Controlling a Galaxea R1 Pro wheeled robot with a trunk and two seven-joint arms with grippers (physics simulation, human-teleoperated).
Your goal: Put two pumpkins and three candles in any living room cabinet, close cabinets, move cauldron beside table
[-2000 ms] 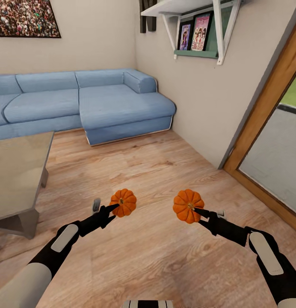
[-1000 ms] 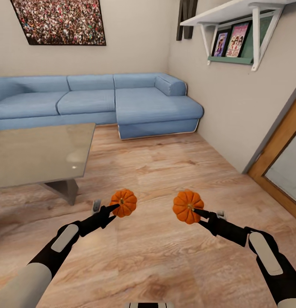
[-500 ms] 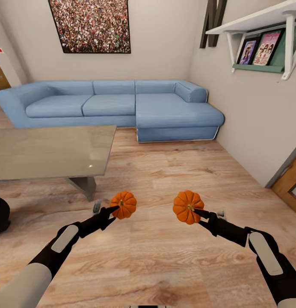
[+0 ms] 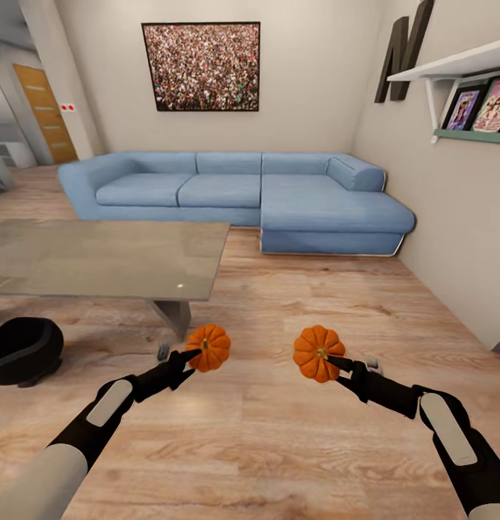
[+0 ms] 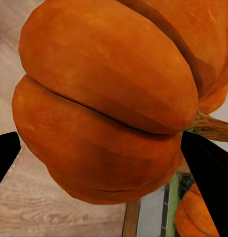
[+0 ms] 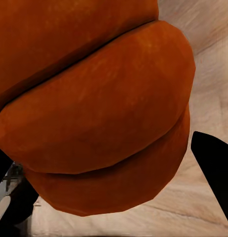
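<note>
Pumpkins are carried in transit: one [image 4: 208,347] clamped in the left gripper [image 4: 193,354], the other [image 4: 319,352] in the right gripper [image 4: 334,359], both above the floor beside the table [image 4: 207,271]. Grips should be kept firm and arms level until a cabinet is found.

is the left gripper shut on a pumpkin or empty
Shut on a pumpkin: the left gripper grips it above the floor, and the left wrist view shows it between the dark fingers.

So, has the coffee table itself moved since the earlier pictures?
Cannot tell for sure, but probably no. The whole head view swung left: the table, blue sofa and wall picture all slid rightward together, so the camera turned, not the table.
</note>
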